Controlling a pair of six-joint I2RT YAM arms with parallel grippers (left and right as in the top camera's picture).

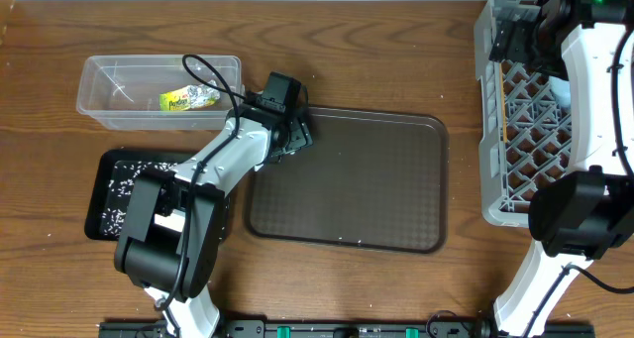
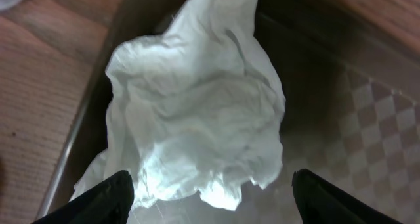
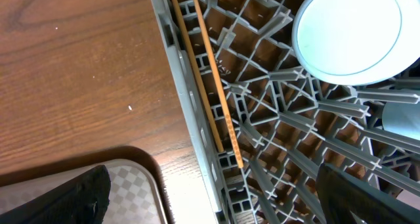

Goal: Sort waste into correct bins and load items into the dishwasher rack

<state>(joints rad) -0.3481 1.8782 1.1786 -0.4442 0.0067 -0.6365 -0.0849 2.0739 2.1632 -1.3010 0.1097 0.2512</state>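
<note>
White paper, crumpled: the tissue (image 2: 197,106) is lying on the brown serving tray (image 1: 347,179), in its far-left corner, close against the raised rim. I am judging it very light, soft and springy, with no stiffness. It is likely to squash to almost nothing under the pads and to cling or drag rather than slip. It is not fragile, though a loose flap could tear or trail. I am favouring a hold across the thick middle bunch, not the thin tail reaching toward the corner.

Left gripper (image 2: 213,183): the jaws are standing apart, one finger on each side of the tissue, with nothing pinched as far as I am seeing.

Right gripper (image 3: 213,184): the fingers are spread wide and holding nothing, hanging over the grey dishwasher rack (image 1: 495,130). In it the wooden chopsticks (image 3: 210,79) are lying along the wall and a light-blue bowl (image 3: 348,30) is sitting on the lattice.

Edges: the tray rim is running just beside the finger nearer the corner, and I am expecting it to foul that finger if the descent drifts outward.

Open room: bare tray surface is stretching away to the right of the tissue. The clear plastic tub (image 1: 109,85), holding the green-and-yellow wrapper (image 1: 190,99), is sitting near, just beyond the tray corner. The black tray (image 1: 92,199), carrying rice grains (image 1: 124,184), is sitting beside it, toward the robot's base. Any lift is needing to clear both the tray rim and the tub wall.
</note>
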